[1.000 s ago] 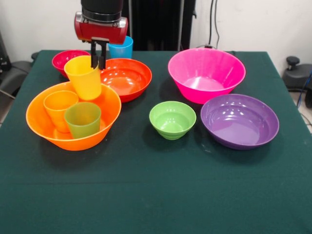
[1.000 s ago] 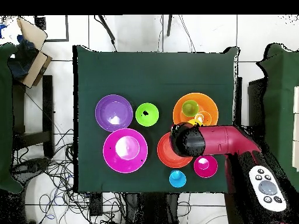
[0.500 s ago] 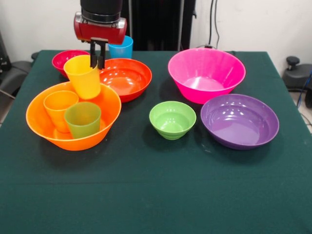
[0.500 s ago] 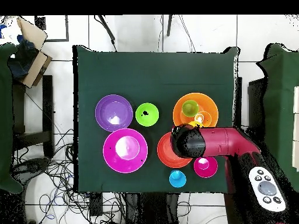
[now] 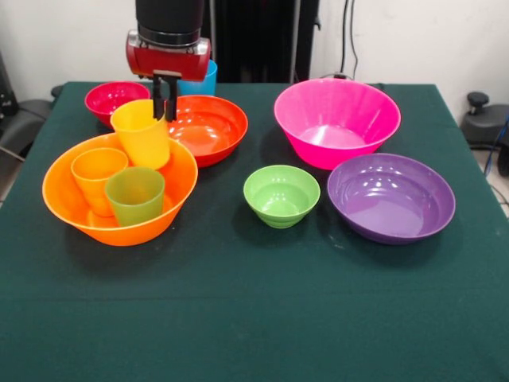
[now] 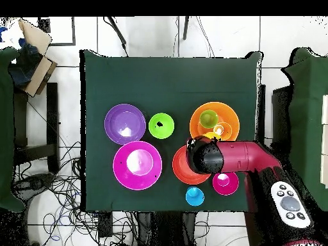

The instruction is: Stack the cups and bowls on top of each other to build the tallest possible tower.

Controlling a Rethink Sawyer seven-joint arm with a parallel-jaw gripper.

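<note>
Presently, the black jaws (image 5: 165, 105) are clenched on the far rim of the tapered yellow plastic cup (image 5: 141, 134), which hangs tilted just below them inside the large glossy orange plastic bowl (image 5: 71, 213). In front of the jaws, the orange cup (image 5: 97, 177) and green cup (image 5: 135, 193) stand in that bowl.

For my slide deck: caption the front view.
Sawyer's gripper holds a yellow cup by its rim over the large orange bowl containing orange and green cups.
</note>
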